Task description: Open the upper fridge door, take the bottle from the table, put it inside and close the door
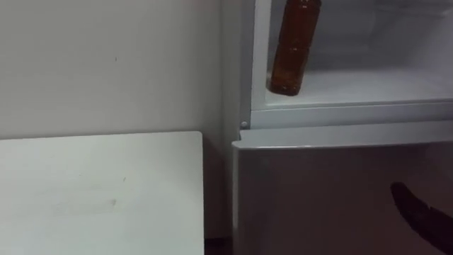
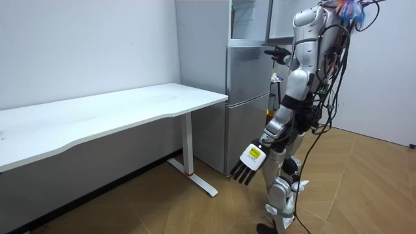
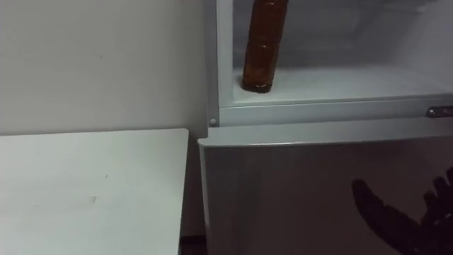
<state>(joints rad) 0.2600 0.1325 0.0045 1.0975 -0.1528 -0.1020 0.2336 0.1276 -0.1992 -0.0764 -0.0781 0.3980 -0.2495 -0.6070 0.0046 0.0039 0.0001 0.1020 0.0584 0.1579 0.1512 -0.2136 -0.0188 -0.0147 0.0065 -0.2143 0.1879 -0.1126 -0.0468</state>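
Right hand (image 3: pixel 396 223) is held empty, dark fingers spread, before one smooth grey lower fridge door (image 3: pixel 283 191). Left hand (image 2: pixel 247 170) is hung low, fingers straight. One brown ribbed cylindrical bottle (image 3: pixel 263 49) is stood on the white upper fridge shelf (image 3: pixel 354 81), at its left. One flat white table (image 3: pixel 85 191) is set alongside.

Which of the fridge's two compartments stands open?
The upper compartment: its inside shows, with a brown bottle standing in it. The lower door is shut.
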